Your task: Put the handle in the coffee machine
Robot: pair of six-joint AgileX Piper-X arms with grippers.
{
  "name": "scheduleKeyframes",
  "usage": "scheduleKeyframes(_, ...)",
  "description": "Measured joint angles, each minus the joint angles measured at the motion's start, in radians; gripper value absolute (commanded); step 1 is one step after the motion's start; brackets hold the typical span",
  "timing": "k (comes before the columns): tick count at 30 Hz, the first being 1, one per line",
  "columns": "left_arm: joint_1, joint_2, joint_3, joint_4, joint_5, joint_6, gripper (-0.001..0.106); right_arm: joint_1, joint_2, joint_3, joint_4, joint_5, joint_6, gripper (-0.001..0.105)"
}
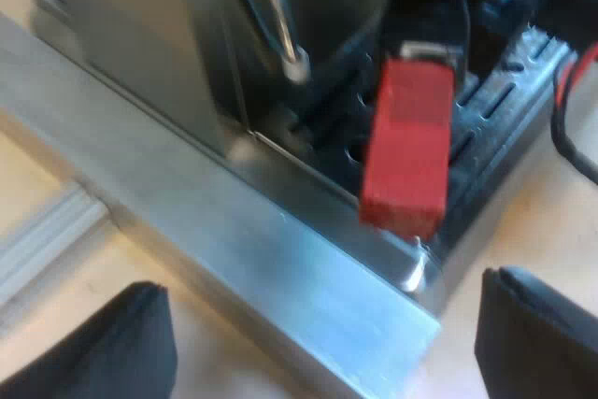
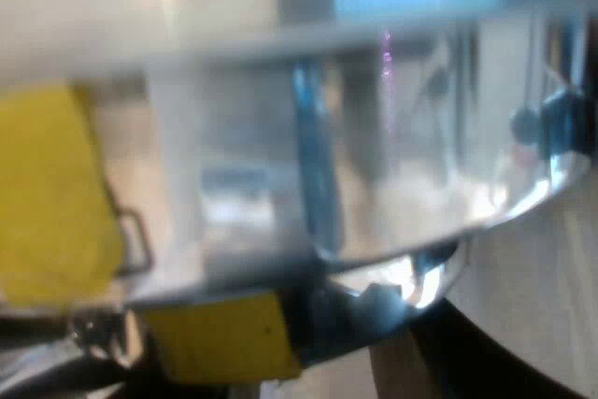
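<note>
The handle (image 1: pixel 408 147), its red end showing, sits at the front of the espresso machine (image 1: pixel 140 35), over the drip tray (image 1: pixel 505 105). The left gripper (image 1: pixel 327 334) is near it, jaws wide and holding nothing. The handle seems inserted; the next move is probably to confirm the lock.

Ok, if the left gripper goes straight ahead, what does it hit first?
Likely the handle's red end, ahead of the left gripper's open fingers; depth is unclear, so the machine's metal front ledge could come first.
</note>
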Motion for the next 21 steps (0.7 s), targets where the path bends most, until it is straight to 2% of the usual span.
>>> scheduleKeyframes(2, 0.013, -0.008, -0.026, 0.000, 0.017, 0.000, 0.068, 0.000, 0.000, 0.000, 0.000, 0.000, 0.000, 0.032)
scheduleKeyframes(6, 0.008, -0.008, -0.068, -0.003, -0.005, 0.000, 0.047, 0.000, 0.000, 0.000, 0.000, 0.000, 0.000, 0.032)
scheduleKeyframes(7, 0.005, -0.008, -0.085, -0.003, -0.039, 0.000, 0.045, 0.000, 0.000, 0.000, -0.002, 0.000, 0.000, 0.032)
scheduleKeyframes(9, 0.001, -0.008, -0.088, -0.006, -0.048, 0.000, 0.042, 0.000, 0.000, 0.000, -0.004, 0.000, 0.000, 0.032)
scheduleKeyframes(10, -0.002, -0.008, -0.091, -0.010, -0.060, 0.000, 0.025, 0.000, 0.000, 0.000, -0.008, -0.002, 0.000, 0.032)
scheduleKeyframes(11, -0.004, -0.008, -0.092, -0.015, -0.065, 0.000, 0.025, 0.000, 0.000, 0.000, -0.008, -0.002, 0.000, 0.032)
scheduleKeyframes(12, -0.005, -0.008, -0.092, -0.017, -0.071, 0.000, 0.000, 0.000, 0.000, 0.000, -0.008, -0.002, 0.000, 0.032)
scheduleKeyframes(13, -0.040, -0.008, -0.092, -0.059, -0.142, -0.007, 0.000, 0.000, 0.000, 0.000, -0.010, -0.002, 0.000, 0.032)
scheduleKeyframes(16, -0.112, -0.008, -0.092, -0.111, -0.234, -0.031, 0.000, 0.000, 0.000, 0.000, -0.010, 0.006, 0.003, 0.032)
scheduleKeyframes(21, -0.177, 0.024, -0.092, -0.162, -0.280, -0.093, 0.000, 0.000, 0.000, 0.000, -0.010, 0.013, 0.020, 0.032)
